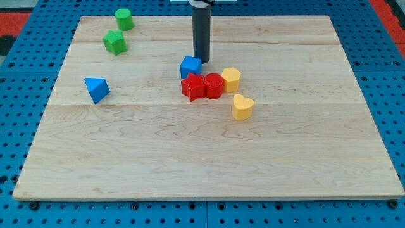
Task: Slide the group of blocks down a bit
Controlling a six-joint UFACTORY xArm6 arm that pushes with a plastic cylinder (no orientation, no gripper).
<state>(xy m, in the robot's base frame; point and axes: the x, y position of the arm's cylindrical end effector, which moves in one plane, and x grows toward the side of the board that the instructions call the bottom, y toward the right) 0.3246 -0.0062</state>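
A group of blocks sits near the board's middle: a blue cube, a red star-like block, a red cylinder, a yellow hexagonal block and a yellow heart a little below and apart. My tip stands just above the group, touching or almost touching the blue cube's upper right edge. The rod rises straight to the view's top.
A blue triangular block lies at the left. A green cylinder and a green star-like block sit at the top left. The wooden board rests on a blue pegboard.
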